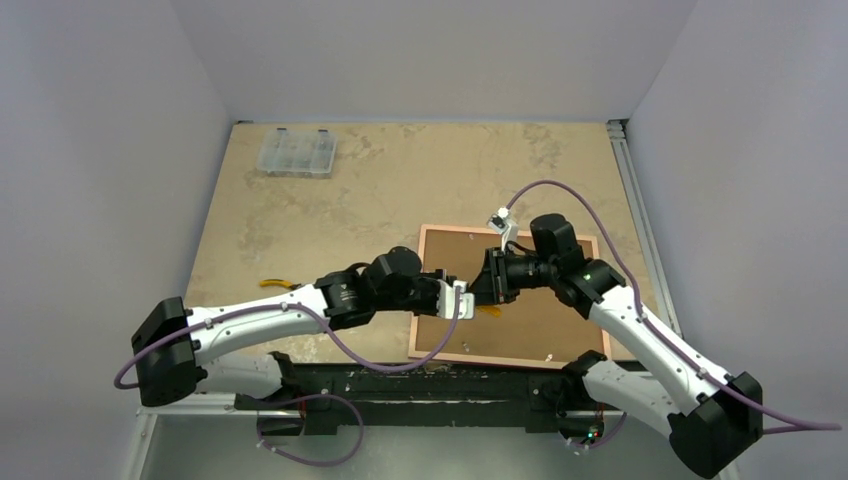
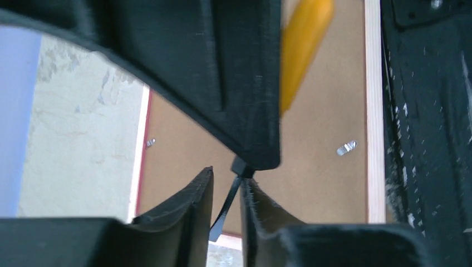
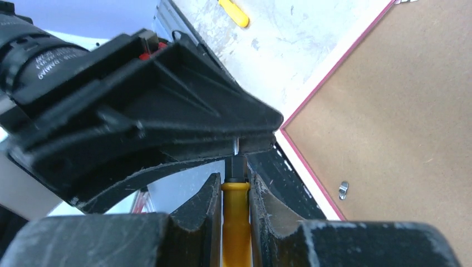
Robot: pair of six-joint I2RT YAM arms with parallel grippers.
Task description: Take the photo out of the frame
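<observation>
We see the thin bright pink rectangular picture frame (image 1: 411, 335) lying face down on the beige mottled table (image 1: 380, 180), right of centre in the top view. The large rectangular photo (image 1: 520, 320) sits inside it, so only its plain brown board back shows. A small metal clip (image 3: 343, 189) lies on that board near the frame's edge.

Both arms meet above the left part of the board. The right gripper (image 3: 236, 186) has its fingers clamped on the handle of a yellow-handled tool (image 3: 236, 222), whose dark tip points at the left gripper (image 2: 227, 183). The left fingers stand close together with a thin black strip between them. We cannot tell whether they pinch it or merely flank it.

A second small yellow object (image 1: 275, 285) rests on the table left of the frame, just beside the left arm. A clear plastic compartment box (image 1: 295, 152) sits in the upper left of the table, well apart from everything else.
</observation>
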